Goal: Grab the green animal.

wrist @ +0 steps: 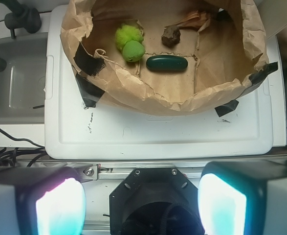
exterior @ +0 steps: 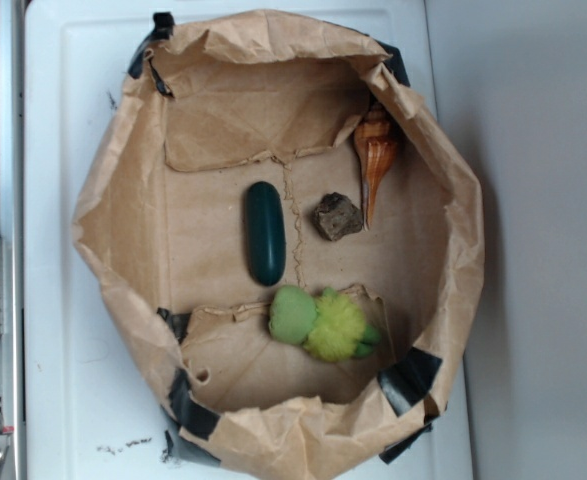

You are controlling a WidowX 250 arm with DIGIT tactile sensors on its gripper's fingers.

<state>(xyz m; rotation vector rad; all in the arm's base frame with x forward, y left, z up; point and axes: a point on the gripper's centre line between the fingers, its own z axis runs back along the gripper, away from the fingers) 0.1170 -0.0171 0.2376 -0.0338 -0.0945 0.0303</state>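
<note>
While my hand (wrist: 141, 203) hangs w/ pads apart, outside the paper bag (exterior: 123, 220), green animal (exterior: 323, 322) lies inside, just beside dark capsule (exterior: 266, 232).

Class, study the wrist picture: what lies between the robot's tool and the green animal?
In the wrist view, between the open tool and the green animal lie a bare stretch of white lid and the paper bag's crumpled near rim.

Lab test bench: taped paper-bag bin (exterior: 123, 215) on white plastic lid (wrist: 158, 137), loose cables (wrist: 11, 142).
</note>
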